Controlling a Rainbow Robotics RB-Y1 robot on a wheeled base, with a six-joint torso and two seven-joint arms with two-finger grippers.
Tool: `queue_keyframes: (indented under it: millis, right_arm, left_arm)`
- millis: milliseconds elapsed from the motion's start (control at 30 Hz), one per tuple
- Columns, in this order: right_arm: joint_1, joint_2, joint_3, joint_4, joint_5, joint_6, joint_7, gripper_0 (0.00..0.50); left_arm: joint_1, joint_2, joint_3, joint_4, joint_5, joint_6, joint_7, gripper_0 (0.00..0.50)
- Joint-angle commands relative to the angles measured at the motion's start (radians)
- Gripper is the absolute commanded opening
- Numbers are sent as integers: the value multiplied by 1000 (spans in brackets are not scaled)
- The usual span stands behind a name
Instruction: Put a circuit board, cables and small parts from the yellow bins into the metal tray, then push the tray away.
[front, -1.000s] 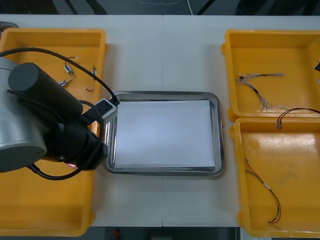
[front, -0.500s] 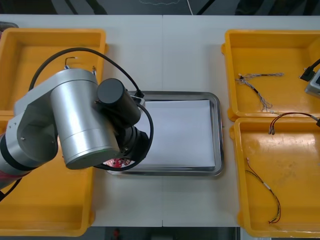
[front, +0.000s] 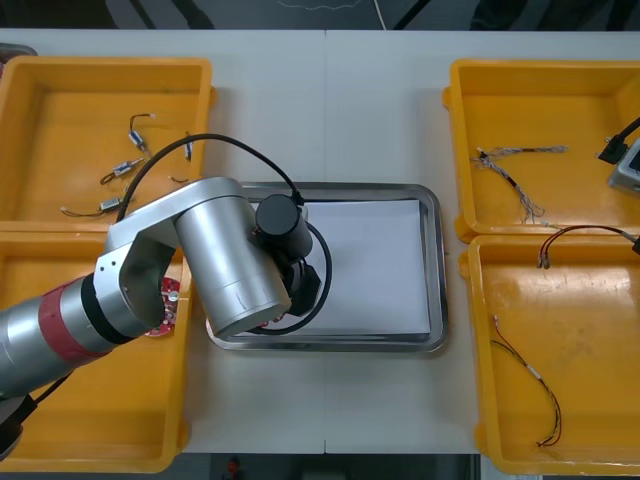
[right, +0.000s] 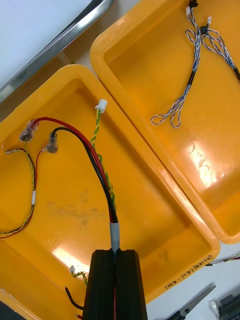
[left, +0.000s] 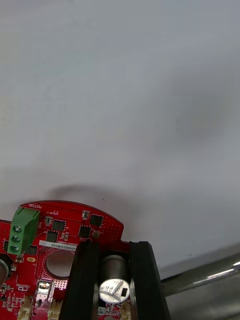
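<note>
My left gripper (left: 112, 247) is shut on a round red circuit board (left: 65, 235), its fingers clamping a silver cylinder on the board. The board hangs just above the white inside of the metal tray (left: 210, 272), near its rim. In the front view the left arm (front: 225, 255) covers the tray's (front: 432, 270) left part and hides the gripper. My right gripper (right: 115, 252) is shut on a cable with red and black wires (right: 85, 145), held over the near right bin (right: 150, 200). That cable (front: 570, 232) dangles at the right bins' shared wall.
A second red board (front: 166, 305) peeks out from under the left arm in the near left bin. Small metal parts (front: 125, 165) lie in the far left bin. A twisted blue and white cable (front: 510, 172) and a red and yellow cable (front: 535, 385) lie in the right bins.
The left arm swung from the near left bin to over the tray's left part, carrying the board. The right gripper barely moved at the right edge and kept hold of its cable.
</note>
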Motion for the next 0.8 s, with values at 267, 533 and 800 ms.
queue_keyframes:
  millis: [267,533,800]
  right_arm:
    - [-22,-18,12,-26,-9,3,52,0]
    - [-71,-18,65,-83,-33,3,52,0]
    - [-241,-16,263,-104,-39,3,39,0]
  left_arm:
    - [-35,-28,-23,-1,-10,-23,20,500]
    - [-38,-28,6,-53,2,-1,51,500]
    - [-90,-10,137,-137,103,161,37,500]
